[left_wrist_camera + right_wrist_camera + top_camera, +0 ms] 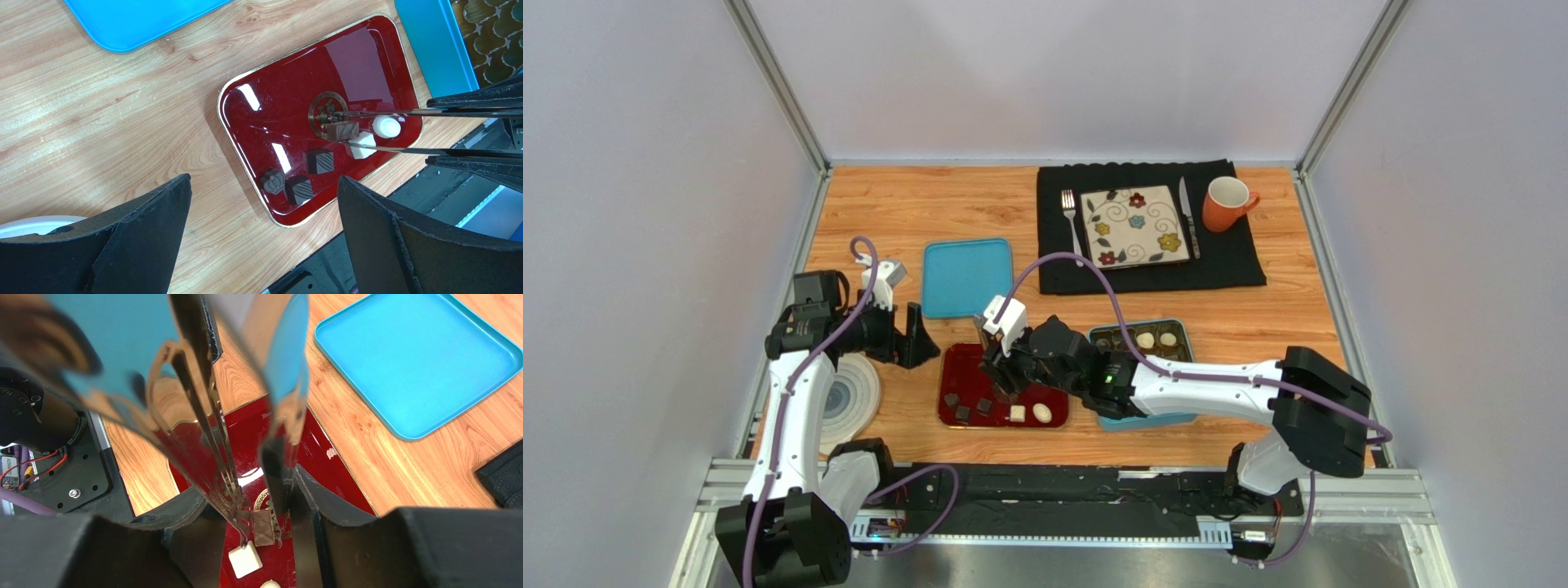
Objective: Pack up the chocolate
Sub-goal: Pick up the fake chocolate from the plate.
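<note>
Several pieces of chocolate lie on a red tray (288,104): dark striped cubes (320,162), a dark crown-stamped piece (273,180), a white cube (362,146) and a white round one (387,126). My right gripper (255,496) is shut on metal tongs (209,435). The tong tips stand on either side of a brown chocolate (263,528) at the tray's middle, beside the white cube (245,561). My left gripper (263,184) is open and holds nothing, hovering just left of the tray (959,368). More chocolate sits in a dark insert (1143,339) to the right.
A blue lid (967,276) lies behind the tray. At the back, a black mat (1247,263) carries a flowered plate (1134,224), a fork (1071,221), a knife (1187,217) and an orange mug (1226,203). A white round object (852,398) sits by the left arm.
</note>
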Available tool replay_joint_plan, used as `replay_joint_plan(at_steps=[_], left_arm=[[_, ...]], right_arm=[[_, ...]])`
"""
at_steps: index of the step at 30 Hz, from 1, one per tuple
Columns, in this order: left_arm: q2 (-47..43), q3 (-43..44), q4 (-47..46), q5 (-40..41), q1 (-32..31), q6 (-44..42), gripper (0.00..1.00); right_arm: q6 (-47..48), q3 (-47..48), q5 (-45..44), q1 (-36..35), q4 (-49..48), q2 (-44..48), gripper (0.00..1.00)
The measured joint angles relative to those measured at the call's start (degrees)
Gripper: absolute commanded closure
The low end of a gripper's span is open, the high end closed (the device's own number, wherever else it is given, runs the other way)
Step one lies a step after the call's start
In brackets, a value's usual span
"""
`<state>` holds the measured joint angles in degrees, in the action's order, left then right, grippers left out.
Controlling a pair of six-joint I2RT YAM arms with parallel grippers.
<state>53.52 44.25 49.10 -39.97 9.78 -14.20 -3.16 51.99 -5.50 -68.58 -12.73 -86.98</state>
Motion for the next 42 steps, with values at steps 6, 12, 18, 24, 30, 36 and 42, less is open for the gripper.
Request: replay_joint_plan(at_steps=[6,12,18,24,30,36,42], left_arm=[[-0.02,0.00,0.39,0.02,0.00,-0.15,0.03],[-0.02,0.00,1.22,0.24,0.00,-0.87,0.02],[-0.24,0.00,1.49,0.66,0.00,-1.62,0.02],[-0.44,0.00,1.88,1.07,0.00,-1.81,0.02],[-0.50,0.00,2.10,1.09,0.00,-1.90,0.02],[-0.50,0.00,2.12,1.09,0.00,-2.03,0.02],[-0.63,0.00,2.43,1.09,0.00,-2.25,0.02]], right_arm=[[-0.04,0.02,0.39,-0.02,0.00,0.00,0.55],[-0.26,0.02,1.01,-0.22,0.00,-0.02,0.55],[-0.68,0.02,1.03,-0.28,-0.09,-0.02,0.55],[-0.63,0.02,0.50,-0.28,-0.44,-0.17,0.56],[-0.15,0.02,-0.37,-0.28,-0.46,-0.26,0.56],[0.48,0.02,-0.94,-0.28,-0.44,-0.26,0.55],[-0.26,0.00,-0.83,-0.28,-1.44,-0.68,0.55]])
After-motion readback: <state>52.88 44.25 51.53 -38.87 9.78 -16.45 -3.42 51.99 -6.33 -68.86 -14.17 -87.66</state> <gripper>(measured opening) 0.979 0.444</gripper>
